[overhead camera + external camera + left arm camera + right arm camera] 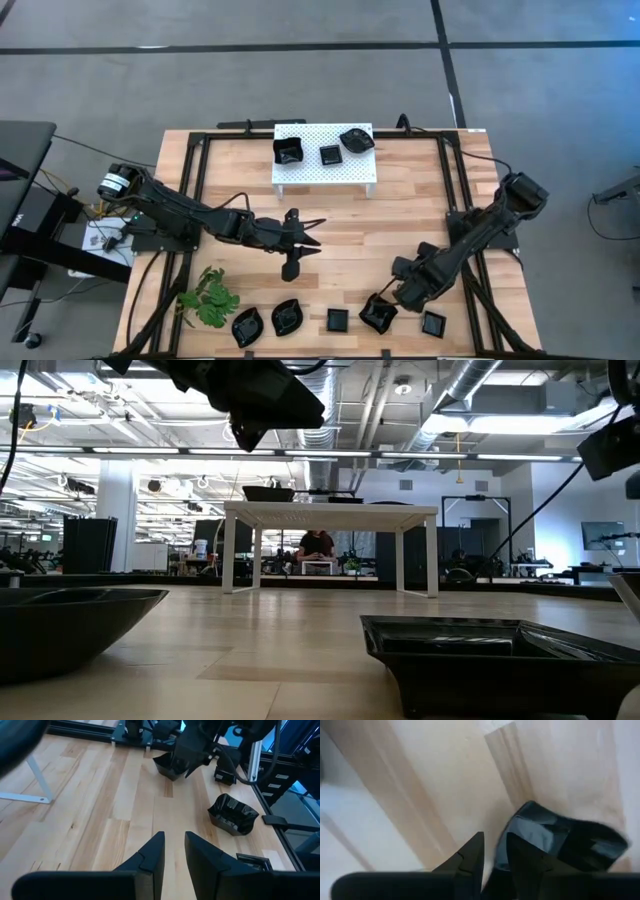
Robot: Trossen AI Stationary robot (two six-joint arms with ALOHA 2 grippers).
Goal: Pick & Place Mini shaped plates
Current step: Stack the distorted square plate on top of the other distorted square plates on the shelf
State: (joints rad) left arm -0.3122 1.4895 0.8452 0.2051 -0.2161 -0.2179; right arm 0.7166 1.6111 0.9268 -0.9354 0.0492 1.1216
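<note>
**Right jaws at a plate's rim in the front row**

High view: the right gripper (415, 277) is down at the near edge of the tabletop (400, 215), its jaws meeting the rim of a wavy black plate (378, 317). Four more plates lie in the same row; three sit on the white platform (325, 165). The left gripper (305, 240) hovers mid-table, holding nothing.

Low view: a square plate (500, 660) lies close by, with the platform farther back.

Left wrist view: the left jaws stand narrowly parted over bare wood.

Right wrist view: the plate's rim lies against one finger (520, 852) of the narrowly parted jaws; whether they pinch it I cannot tell.
</note>
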